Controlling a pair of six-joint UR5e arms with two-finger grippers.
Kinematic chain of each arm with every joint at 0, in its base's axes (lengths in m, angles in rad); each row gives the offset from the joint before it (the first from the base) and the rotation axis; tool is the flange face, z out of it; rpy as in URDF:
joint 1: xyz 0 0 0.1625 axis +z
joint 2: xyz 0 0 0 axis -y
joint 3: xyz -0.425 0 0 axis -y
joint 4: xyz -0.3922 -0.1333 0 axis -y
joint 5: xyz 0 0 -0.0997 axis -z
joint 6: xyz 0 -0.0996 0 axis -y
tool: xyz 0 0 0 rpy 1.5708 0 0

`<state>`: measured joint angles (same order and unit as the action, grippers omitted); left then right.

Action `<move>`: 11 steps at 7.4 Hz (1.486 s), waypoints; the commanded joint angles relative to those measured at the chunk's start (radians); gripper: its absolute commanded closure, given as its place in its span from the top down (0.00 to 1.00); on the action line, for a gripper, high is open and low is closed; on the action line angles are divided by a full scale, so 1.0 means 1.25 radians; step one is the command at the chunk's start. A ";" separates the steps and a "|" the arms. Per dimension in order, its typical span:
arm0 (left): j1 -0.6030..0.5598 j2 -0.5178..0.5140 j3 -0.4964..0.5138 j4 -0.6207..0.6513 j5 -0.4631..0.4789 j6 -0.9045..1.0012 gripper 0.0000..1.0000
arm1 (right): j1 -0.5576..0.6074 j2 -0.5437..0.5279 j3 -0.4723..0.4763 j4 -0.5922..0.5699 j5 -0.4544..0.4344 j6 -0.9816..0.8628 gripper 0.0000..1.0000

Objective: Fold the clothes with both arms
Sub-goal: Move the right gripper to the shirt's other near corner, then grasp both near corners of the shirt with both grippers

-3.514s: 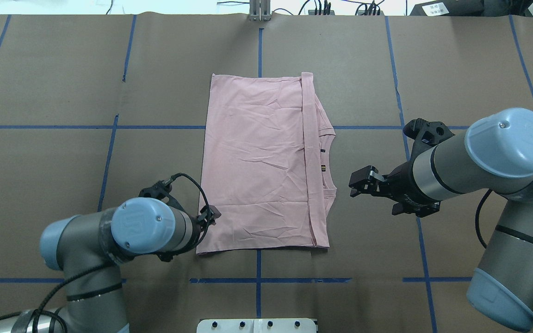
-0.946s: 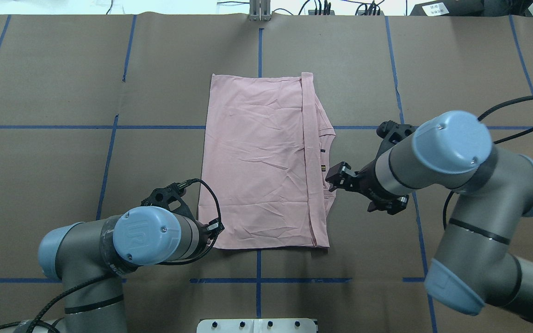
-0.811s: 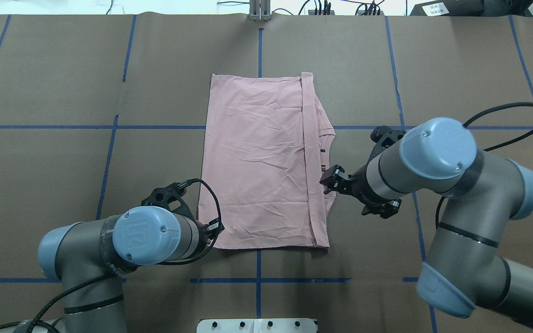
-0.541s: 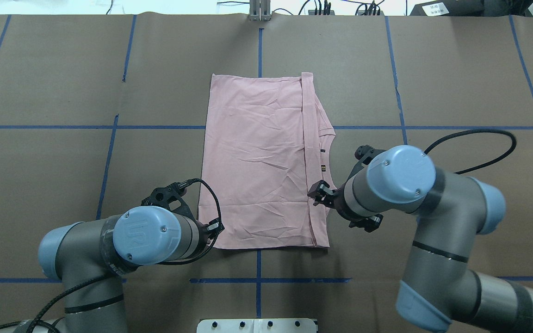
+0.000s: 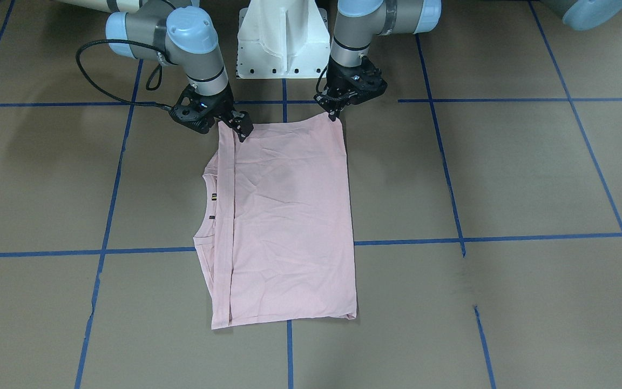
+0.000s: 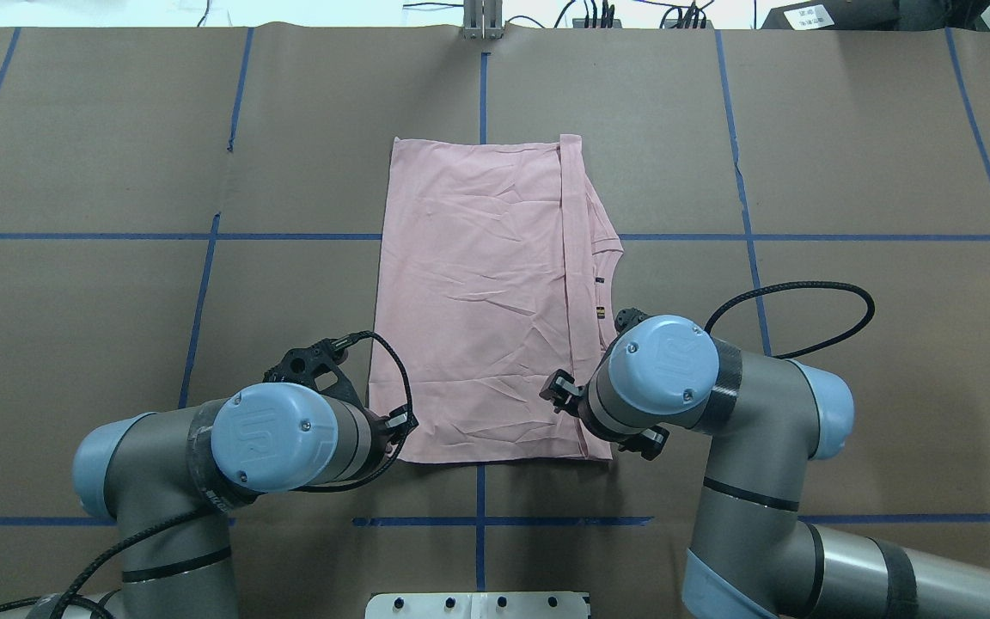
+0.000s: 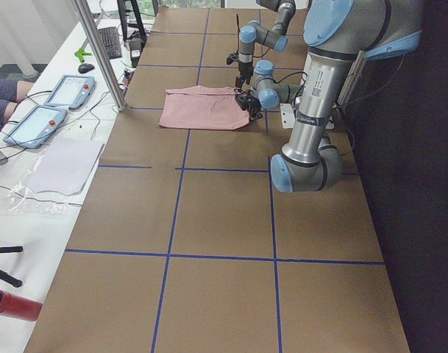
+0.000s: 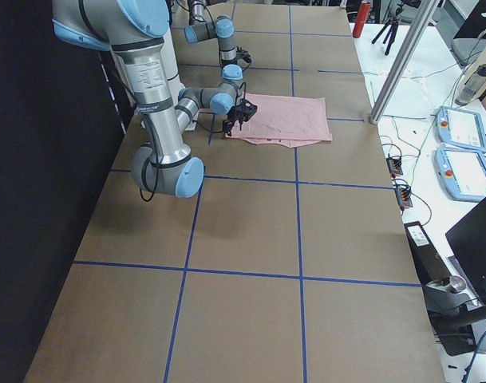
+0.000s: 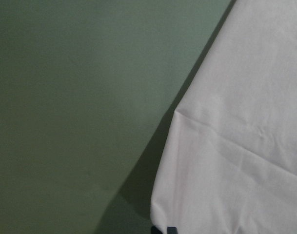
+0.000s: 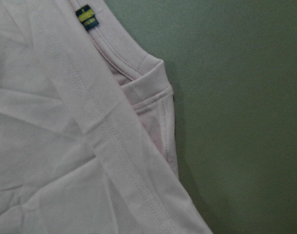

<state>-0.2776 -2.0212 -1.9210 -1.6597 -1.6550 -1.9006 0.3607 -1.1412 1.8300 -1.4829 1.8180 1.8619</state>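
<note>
The pale pink T-shirt lies folded into a rectangle on the brown table, plain side up, with its collar and a folded strip along its right edge. My left gripper is at the shirt's near-left corner and looks shut on the cloth. In the left wrist view that corner sits close to the camera with a shadow beneath it. My right gripper hangs open just over the near-right corner. The right wrist view shows the collar, a label and the strip, but no fingers.
The white pedestal base stands at the table's near edge between the arms. Blue tape lines grid the surface. A side bench with tablets and a metal post runs along the far side.
My right arm has swung in from beside the collar toward me, to the shirt's near-right corner. My left arm shifted onto the near-left corner earlier and has held still for the last second.
</note>
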 commanded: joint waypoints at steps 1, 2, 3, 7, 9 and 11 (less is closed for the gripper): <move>0.000 -0.002 -0.002 0.000 0.000 0.000 0.00 | -0.009 0.005 -0.030 0.000 0.000 0.002 1.00; 0.000 -0.002 -0.004 0.000 0.000 -0.001 0.00 | -0.009 0.005 -0.036 0.002 0.000 0.000 1.00; 0.000 -0.002 -0.005 0.000 0.000 -0.002 0.00 | -0.009 0.006 -0.037 0.003 0.000 0.000 1.00; -0.001 0.001 -0.003 0.000 0.000 -0.002 0.00 | -0.009 0.016 -0.036 0.003 0.000 0.000 0.96; 0.000 0.000 -0.003 0.000 -0.001 -0.002 0.00 | -0.009 0.015 -0.037 0.005 0.000 -0.001 0.86; 0.000 0.000 -0.003 0.000 0.000 -0.002 0.00 | -0.009 0.016 -0.037 0.005 0.001 -0.005 0.66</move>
<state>-0.2778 -2.0217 -1.9251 -1.6598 -1.6563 -1.9037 0.3490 -1.1224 1.7842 -1.4766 1.8180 1.8579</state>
